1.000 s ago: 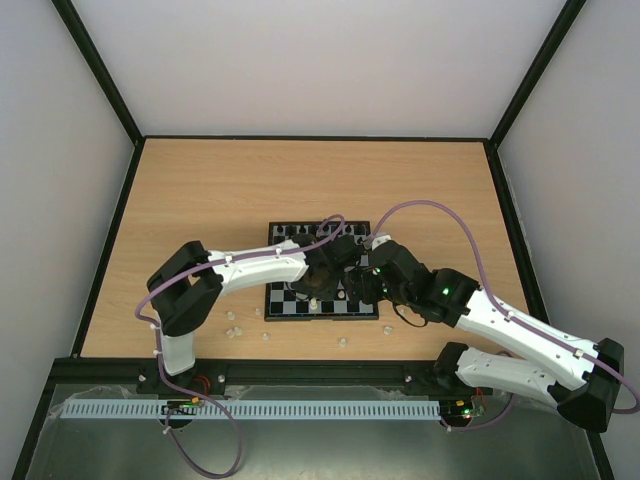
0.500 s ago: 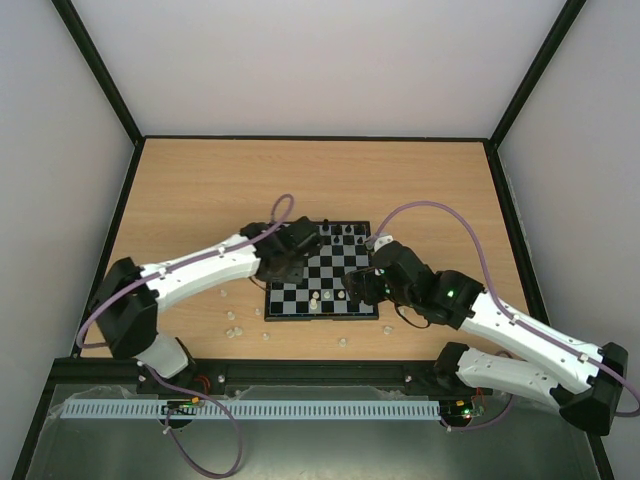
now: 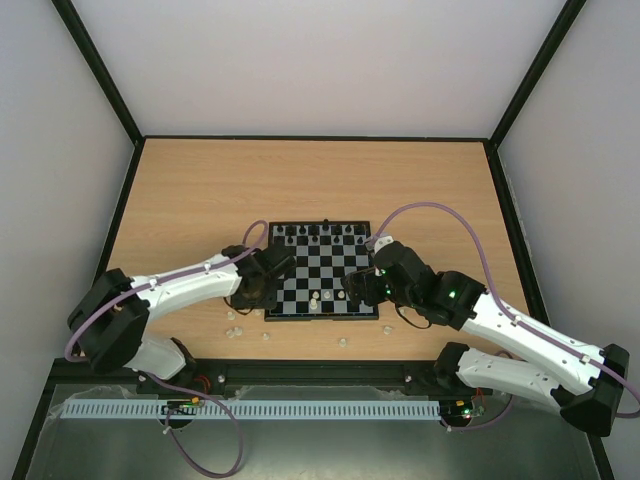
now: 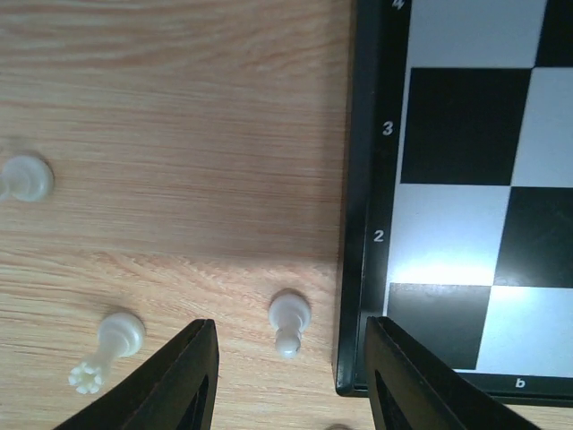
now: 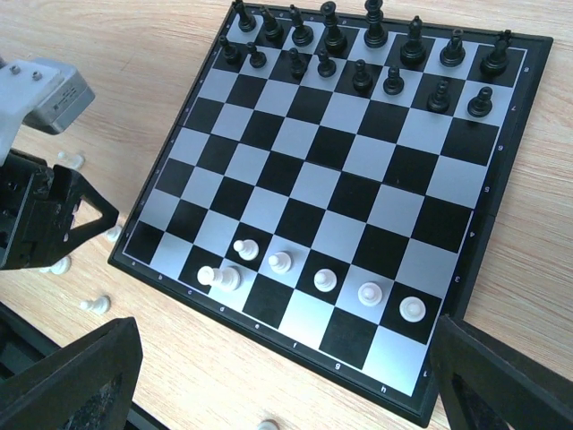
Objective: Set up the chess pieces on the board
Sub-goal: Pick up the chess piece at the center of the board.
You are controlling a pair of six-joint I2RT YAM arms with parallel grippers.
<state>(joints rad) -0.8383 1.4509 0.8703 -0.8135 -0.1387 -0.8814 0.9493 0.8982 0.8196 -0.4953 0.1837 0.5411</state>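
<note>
I hold the left gripper open and empty, poised over a white pawn on the table just beside the board, so next I should lower and close on it.

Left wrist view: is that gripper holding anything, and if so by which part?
Nothing is held. The left gripper is open, and a white pawn sits on the table between its fingers, touching neither, just off the board corner.
</note>
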